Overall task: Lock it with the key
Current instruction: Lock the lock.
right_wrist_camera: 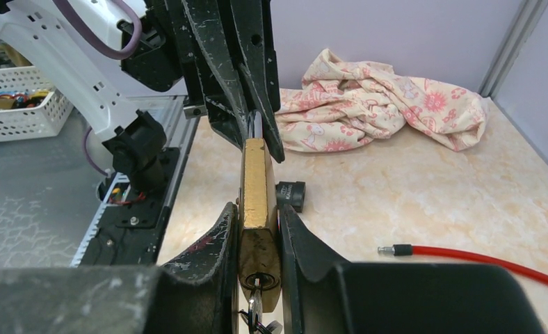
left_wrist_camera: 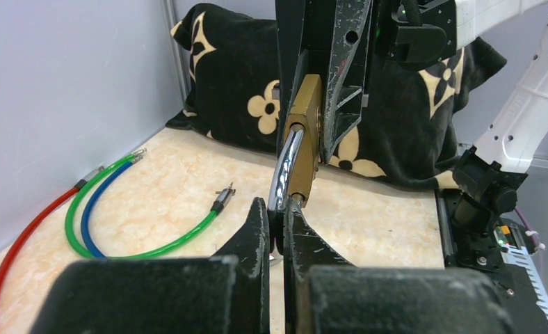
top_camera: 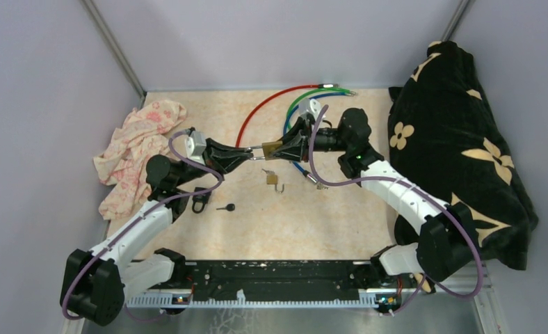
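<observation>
A brass padlock (top_camera: 272, 148) hangs in the air between both arms above the middle of the table. My right gripper (right_wrist_camera: 257, 217) is shut on its brass body (right_wrist_camera: 256, 182). A silver key (right_wrist_camera: 256, 303) sits in the keyhole at the body's near end, with a ring hanging from it. My left gripper (left_wrist_camera: 278, 210) is shut on the chrome shackle (left_wrist_camera: 286, 167), which curves up into the brass body (left_wrist_camera: 304, 132). In the top view the left gripper (top_camera: 247, 154) and the right gripper (top_camera: 286, 147) meet tip to tip at the lock.
A small brass padlock (top_camera: 272, 179), a black padlock (top_camera: 199, 202) and a black-headed key (top_camera: 227, 207) lie on the table. Red (top_camera: 264, 104), green and blue cables curve at the back. A pink cloth (top_camera: 138, 146) lies left, a black flowered cushion (top_camera: 459, 139) right.
</observation>
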`<move>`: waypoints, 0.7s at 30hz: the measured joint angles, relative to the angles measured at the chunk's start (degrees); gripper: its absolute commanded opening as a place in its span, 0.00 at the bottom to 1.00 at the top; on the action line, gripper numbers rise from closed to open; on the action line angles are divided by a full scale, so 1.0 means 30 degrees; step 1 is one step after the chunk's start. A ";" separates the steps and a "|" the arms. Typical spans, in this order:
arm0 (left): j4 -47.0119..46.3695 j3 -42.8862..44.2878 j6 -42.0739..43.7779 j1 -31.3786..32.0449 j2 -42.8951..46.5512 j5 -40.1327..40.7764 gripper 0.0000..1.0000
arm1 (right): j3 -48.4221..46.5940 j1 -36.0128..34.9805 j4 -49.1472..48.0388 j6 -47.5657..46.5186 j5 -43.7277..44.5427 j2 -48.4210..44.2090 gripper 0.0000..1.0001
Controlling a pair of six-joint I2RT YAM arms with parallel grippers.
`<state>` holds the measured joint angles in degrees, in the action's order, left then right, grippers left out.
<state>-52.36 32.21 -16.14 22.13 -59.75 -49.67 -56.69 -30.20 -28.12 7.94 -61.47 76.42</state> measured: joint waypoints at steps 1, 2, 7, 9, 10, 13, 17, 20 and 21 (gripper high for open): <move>0.0007 0.0000 0.0066 0.0015 0.0000 0.0073 0.00 | 0.0000 0.0007 -0.0226 0.0146 -0.0007 0.0073 0.00; -0.0022 0.0000 0.0124 0.0080 0.0000 0.0204 0.00 | 0.0000 0.0007 -0.0386 0.0233 0.0007 0.0117 0.00; -0.0510 0.0000 0.0474 0.0474 -0.0233 0.1239 0.00 | 0.0000 0.0051 -0.0940 0.0350 0.0277 0.0211 0.00; -0.0597 0.0000 0.0634 0.0561 -0.0474 0.1734 0.00 | 0.0007 0.0102 -0.1005 0.0313 0.0452 0.0350 0.00; -0.0619 0.0000 0.0707 0.0576 -0.0597 0.1953 0.00 | 0.0007 0.0131 -0.1049 0.0299 0.0532 0.0466 0.00; -0.0627 0.0000 0.0976 0.0597 -0.0962 0.2499 0.00 | 0.0015 0.0211 -0.1399 0.0423 0.0721 0.0911 0.00; -0.0656 0.0000 0.1413 0.0845 -0.1304 0.3475 0.00 | 0.0044 0.0379 -0.2390 0.1093 0.0823 0.1457 0.00; -0.0852 0.0007 0.1734 0.1064 -0.1421 0.4306 0.00 | 0.0044 0.0474 -0.3279 0.1683 0.0889 0.1741 0.00; -0.0947 0.0007 0.1785 0.1115 -0.1479 0.4539 0.00 | 0.0044 0.0495 -0.3519 0.1865 0.0911 0.1829 0.00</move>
<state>-55.20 32.23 -10.79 25.47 -64.18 -36.05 -56.55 -28.71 -38.68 13.54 -58.74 81.91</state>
